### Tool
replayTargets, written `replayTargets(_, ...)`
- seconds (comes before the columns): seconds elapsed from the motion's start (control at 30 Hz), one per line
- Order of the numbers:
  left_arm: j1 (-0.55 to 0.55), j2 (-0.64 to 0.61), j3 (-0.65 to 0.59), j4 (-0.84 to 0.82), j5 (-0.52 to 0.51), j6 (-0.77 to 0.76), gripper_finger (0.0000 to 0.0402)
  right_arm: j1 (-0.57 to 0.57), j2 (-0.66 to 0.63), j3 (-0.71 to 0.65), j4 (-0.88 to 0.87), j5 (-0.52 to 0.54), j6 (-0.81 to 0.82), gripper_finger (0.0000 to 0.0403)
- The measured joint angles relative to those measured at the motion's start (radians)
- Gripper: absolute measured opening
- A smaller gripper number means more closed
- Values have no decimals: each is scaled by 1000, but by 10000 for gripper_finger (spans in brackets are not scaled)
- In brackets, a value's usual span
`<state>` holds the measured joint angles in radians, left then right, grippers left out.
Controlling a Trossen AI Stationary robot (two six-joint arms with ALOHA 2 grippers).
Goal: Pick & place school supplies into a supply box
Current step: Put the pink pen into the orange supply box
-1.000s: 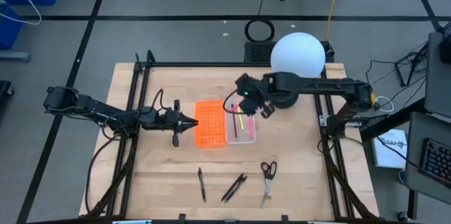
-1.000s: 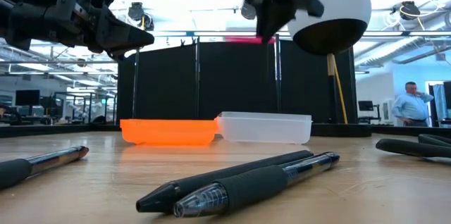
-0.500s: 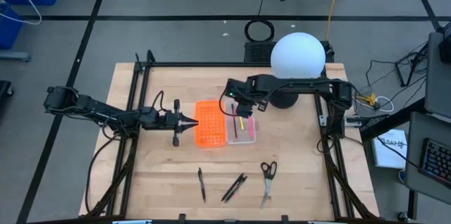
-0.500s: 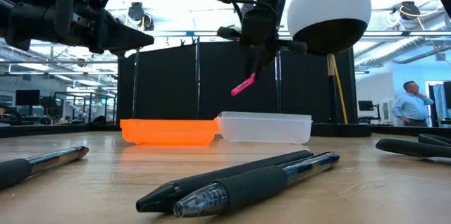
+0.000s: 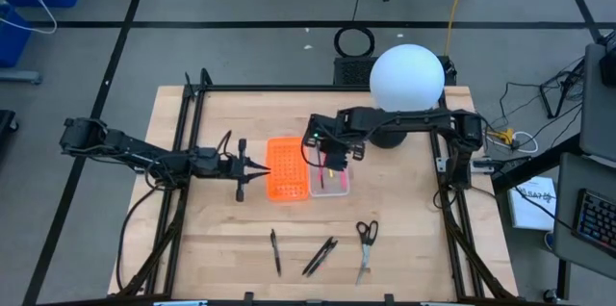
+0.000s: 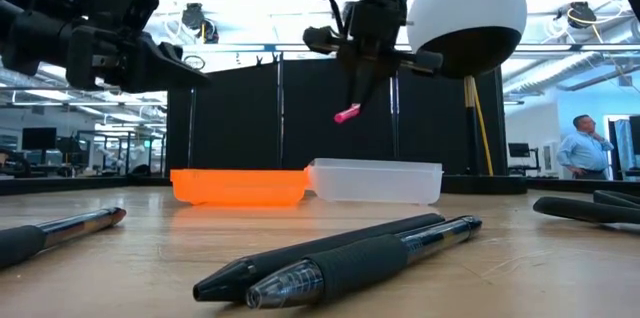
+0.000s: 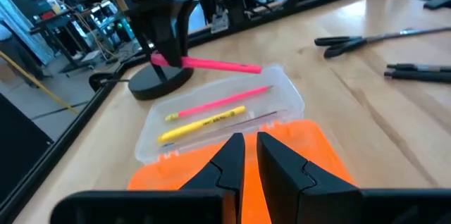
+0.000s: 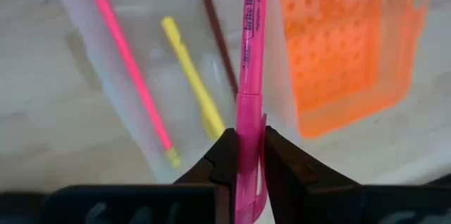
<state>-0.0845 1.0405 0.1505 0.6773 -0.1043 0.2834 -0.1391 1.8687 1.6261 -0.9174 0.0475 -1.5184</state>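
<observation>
The supply box lies open near the table's middle, its orange half (image 5: 288,168) joined to the clear half (image 5: 332,181). A pink pencil (image 8: 127,62), a yellow pen (image 8: 192,83) and a thin dark pen lie in the clear half. My right gripper (image 5: 332,157) hovers above the clear half, shut on a pink highlighter (image 7: 211,63). My left gripper (image 5: 265,169) is slightly open and held level just left of the orange half, touching nothing. Black pens (image 5: 275,251) (image 5: 320,256) and the scissors (image 5: 366,243) lie flat near the table's near edge. My right gripper pinches the pink highlighter between its two fingers (image 8: 224,153) close to one end (image 8: 248,115). The fingers come from above, pointing down. The highlighter is lifted clear and sticks out almost level above the clear half, its free end (image 6: 347,113) a little lower.
A white globe lamp (image 5: 407,77) stands on its dark base at the table's far edge, right behind my right arm. A black metal frame runs along the table's edges. A person stands in the room far behind the table (image 6: 580,153). Bare wood lies between the box and the pens.
My right gripper has moved toward the table's left and near edges, over the clear half, and has turned. The pink highlighter, held high and level a second ago, now sits lower over the box with its free end dipping. The gripper has stayed shut on it.
</observation>
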Motion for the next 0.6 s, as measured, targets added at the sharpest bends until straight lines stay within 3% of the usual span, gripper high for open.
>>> replayTargets(0.6,0,0,0,-81,-1,21,49,-43,-1,-185,224,4,-124,42)
